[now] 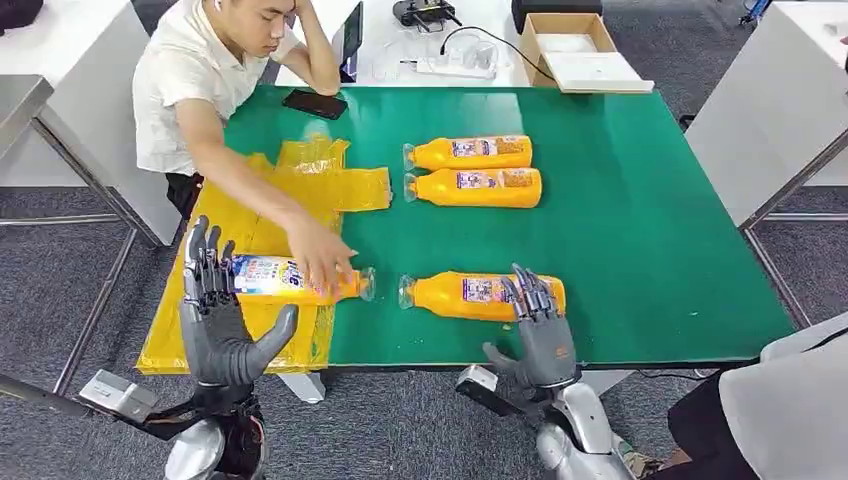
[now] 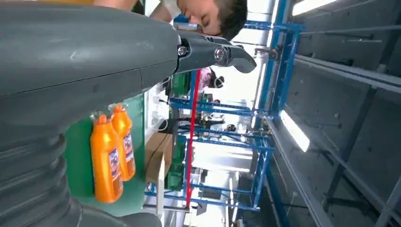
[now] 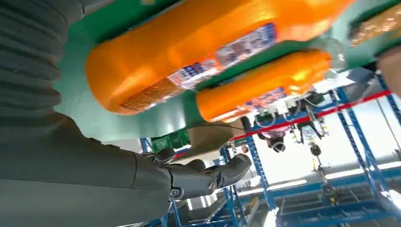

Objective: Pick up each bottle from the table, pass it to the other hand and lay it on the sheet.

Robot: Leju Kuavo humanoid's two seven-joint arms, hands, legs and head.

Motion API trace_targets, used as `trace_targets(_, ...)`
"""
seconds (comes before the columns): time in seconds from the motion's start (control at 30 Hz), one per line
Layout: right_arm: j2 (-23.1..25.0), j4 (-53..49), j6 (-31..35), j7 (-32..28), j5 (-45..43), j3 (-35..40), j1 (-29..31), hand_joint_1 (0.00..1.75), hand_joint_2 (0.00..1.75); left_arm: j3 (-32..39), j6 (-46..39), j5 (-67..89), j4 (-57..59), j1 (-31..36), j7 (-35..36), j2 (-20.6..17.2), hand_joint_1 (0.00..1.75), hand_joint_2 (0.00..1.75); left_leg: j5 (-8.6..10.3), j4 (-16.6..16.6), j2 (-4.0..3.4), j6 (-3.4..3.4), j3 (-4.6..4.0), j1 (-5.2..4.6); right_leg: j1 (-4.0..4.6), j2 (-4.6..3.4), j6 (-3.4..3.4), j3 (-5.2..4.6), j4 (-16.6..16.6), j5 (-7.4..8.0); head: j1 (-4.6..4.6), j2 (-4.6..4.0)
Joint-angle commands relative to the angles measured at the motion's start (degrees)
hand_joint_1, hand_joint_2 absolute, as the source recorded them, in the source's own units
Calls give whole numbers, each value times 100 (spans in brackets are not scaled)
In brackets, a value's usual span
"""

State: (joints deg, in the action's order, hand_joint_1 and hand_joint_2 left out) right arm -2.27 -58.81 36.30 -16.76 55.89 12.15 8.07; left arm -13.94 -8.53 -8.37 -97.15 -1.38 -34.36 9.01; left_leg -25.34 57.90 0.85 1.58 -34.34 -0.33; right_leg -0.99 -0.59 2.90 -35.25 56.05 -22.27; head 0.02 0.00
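Note:
Orange bottles lie on their sides on the green table [image 1: 640,230]. The nearest bottle [image 1: 470,296] [image 3: 189,56] lies by the front edge, and my right hand [image 1: 540,330] [image 3: 198,175] stands open at its base end, fingers raised and holding nothing. Two more bottles [image 1: 470,153] [image 1: 475,187] [image 2: 106,158] lie side by side farther back. Another bottle [image 1: 285,279] rests on the yellow sheet [image 1: 310,185] at the left, with a person's hand [image 1: 320,255] on it. My left hand [image 1: 220,315] [image 2: 213,52] is open beside that bottle, empty.
The person sits at the table's far left corner, with a black phone [image 1: 314,103] beside them. A cardboard box [image 1: 575,50] and a power strip [image 1: 450,62] lie on the white table behind. Another person [image 1: 790,400] stands at the lower right.

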Motion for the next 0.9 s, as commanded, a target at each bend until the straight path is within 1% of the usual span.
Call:
trace_targets(0.03,-104,1382,-12,232,190,-41,917,0,175,28,-125,73,177,189,-7,-36,0,175,-6,-4,-14,-8,18,4,5,-6,-9,14,-3,-3,0,0)
trace_targets(0.07,-109,1518,-102,250,246,9,1011,0,175,8,-130,82,194,209,-6,-37,0,175,-10,-2,-23,-11,25,6,8,-12,-13,20,-4,-3,0,0)
trace_targets(0.1,-86,1645,-158,272,249,27,1090,0,175,-16,-133,85,209,232,-8,-43,0,175,-3,-3,-16,-6,13,3,4,-7,-7,9,-3,1,0,0)
trace_targets(0.13,-78,1742,-125,319,352,94,1160,0,175,-49,-150,117,212,252,-13,-50,0,175,-6,-3,-19,-9,23,7,8,-7,-12,20,-5,-2,2,0)
trace_targets(0.23,-37,1894,-123,477,510,218,1307,0,175,-117,-170,138,218,292,-5,-63,0,175,-2,-2,-12,-6,12,6,6,-3,-8,11,-4,0,2,0)
trace_targets(0.3,-34,1976,-274,613,501,241,1392,0,175,-151,-185,148,241,306,15,-73,0,175,-7,-5,-20,-12,29,8,10,-6,-15,26,-6,-4,0,-2)
trace_targets(0.37,-52,2082,-475,740,412,227,1482,0,175,-196,-204,177,265,317,59,-94,0,175,-2,-2,-9,-6,11,4,4,-2,-7,10,-2,-1,2,0)
trace_targets(0.47,-78,2176,-524,737,358,211,1524,0,175,-214,-212,177,282,317,59,-96,0,175,-7,-3,-12,-10,22,5,6,-2,-13,20,-1,-7,0,0)
trace_targets(0.57,-107,2464,-852,921,266,172,1663,0,175,-279,-199,200,333,342,138,-121,0,175,-9,-5,-10,-12,30,6,8,2,-14,29,-4,-9,0,0)
trace_targets(0.6,-118,2607,-975,965,251,175,1721,0,175,-307,-192,208,367,357,168,-126,0,175,-2,-5,-5,-7,16,4,5,3,-9,16,-4,-3,2,-2)
trace_targets(0.67,-85,2788,-1213,929,121,141,1774,0,175,-363,-166,215,420,383,235,-140,0,175,-8,-4,-11,-12,31,6,8,1,-15,30,-4,-8,0,-2)
trace_targets(0.73,-70,2835,-1268,942,106,147,1770,0,175,-386,-150,216,444,389,273,-147,0,175,-1,-4,-4,-6,15,2,3,3,-8,14,-3,-2,0,0)
trace_targets(0.77,-62,2861,-1295,933,111,168,1763,0,175,-395,-145,217,465,393,282,-148,0,175,-4,-5,-5,-9,24,5,6,5,-11,23,-4,-5,2,0)
trace_targets(0.87,-38,2953,-1525,998,39,162,1801,0,175,-430,-132,228,500,412,343,-166,0,175,-1,-5,-7,-7,21,4,5,4,-9,19,-6,-3,2,0)
trace_targets(0.9,-51,3003,-1695,1076,35,203,1824,0,175,-448,-118,231,529,426,421,-173,0,175,-1,-5,-6,-8,23,5,7,5,-10,22,-7,-3,0,-2)
